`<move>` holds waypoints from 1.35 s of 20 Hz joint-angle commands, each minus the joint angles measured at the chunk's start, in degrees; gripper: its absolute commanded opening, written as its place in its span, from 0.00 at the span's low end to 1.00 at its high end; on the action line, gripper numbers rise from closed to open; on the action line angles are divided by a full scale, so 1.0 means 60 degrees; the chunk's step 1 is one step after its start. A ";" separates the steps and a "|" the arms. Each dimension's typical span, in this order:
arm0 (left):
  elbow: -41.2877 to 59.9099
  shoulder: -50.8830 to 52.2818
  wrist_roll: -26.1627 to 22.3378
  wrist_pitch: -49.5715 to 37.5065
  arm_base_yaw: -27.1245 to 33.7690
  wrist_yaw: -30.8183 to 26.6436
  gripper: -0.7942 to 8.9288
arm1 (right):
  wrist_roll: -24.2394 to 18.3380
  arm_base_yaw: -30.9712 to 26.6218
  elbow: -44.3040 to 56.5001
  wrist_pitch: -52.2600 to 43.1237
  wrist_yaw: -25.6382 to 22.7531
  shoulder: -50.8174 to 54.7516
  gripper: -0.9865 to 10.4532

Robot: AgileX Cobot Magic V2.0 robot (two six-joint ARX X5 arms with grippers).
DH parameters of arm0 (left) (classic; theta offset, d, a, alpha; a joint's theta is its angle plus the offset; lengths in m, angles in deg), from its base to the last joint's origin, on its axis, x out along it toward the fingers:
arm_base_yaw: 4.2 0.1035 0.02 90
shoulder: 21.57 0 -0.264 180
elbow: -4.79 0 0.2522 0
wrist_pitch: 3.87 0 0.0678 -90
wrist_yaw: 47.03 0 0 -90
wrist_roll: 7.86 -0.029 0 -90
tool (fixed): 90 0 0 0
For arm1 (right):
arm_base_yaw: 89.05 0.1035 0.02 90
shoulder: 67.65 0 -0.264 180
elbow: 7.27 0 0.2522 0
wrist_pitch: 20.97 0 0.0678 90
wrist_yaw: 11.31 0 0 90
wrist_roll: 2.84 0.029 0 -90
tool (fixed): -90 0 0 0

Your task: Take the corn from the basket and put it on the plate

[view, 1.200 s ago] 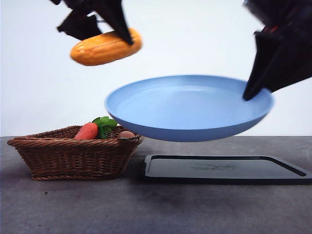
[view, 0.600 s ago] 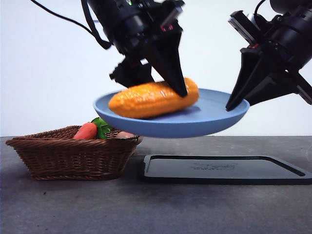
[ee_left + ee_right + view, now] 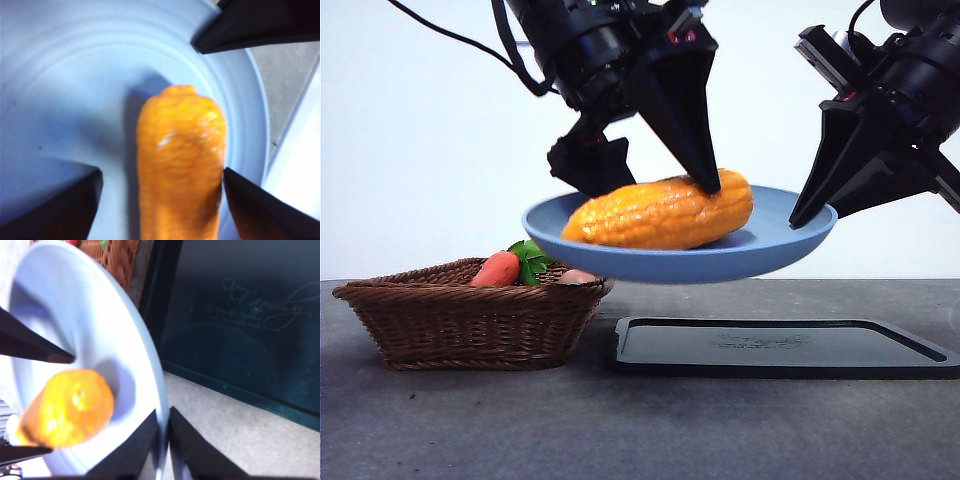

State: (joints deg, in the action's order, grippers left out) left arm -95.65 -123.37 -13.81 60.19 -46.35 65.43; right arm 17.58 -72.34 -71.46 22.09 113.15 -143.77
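Two end effectors are at work above my table [image 3: 470,420], plus four items, listed nearest first.

1. Basket [image 3: 460,325]: brown wicker, resting on the table at the near left. It holds a carrot [image 3: 498,269] with green leaves and a small pinkish-tan item [image 3: 578,276] just beside it. No corn inside.

2. Tray [image 3: 780,347]: flat, black, rectangular, lying just beside the basket. Nothing rests on it; the plate hangs in the air above it.

3. Plate [image 3: 775,250]: light blue, round, held clear of the table and slightly tilted. My right end effector [image 3: 164,440] is clamped on its rim, one jaw on each face.

4. Corn [image 3: 660,212]: orange-yellow cob lying lengthwise on the plate, touching its floor. In the left wrist view the cob [image 3: 181,160] sits between the jaws of my left end effector [image 3: 160,200]. Those jaws stand apart; one seems to clear the cob, the other is close to its side, and I cannot tell whether it touches.

Progress, as I judge it: pick and carry are done, and the cob is on the plate. Left to do: draw my left arm clear, and probably set the plate down.
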 commanded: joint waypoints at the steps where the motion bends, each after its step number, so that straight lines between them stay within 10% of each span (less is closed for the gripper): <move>1: -0.0550 -0.0160 -0.0069 0.0237 -0.0076 -0.0033 0.50 | -0.0022 0.0036 -0.0186 -0.0160 0.0222 -0.0044 0.09; 27: -0.4940 -0.0138 -0.0102 0.2765 0.0219 -0.0029 0.50 | -0.0044 -0.2583 -0.0219 -0.2277 0.0015 -0.3009 0.09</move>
State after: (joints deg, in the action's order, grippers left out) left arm -123.47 -123.37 -14.34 77.04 -44.60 65.32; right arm 16.82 -87.84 -71.59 9.04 112.58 -161.14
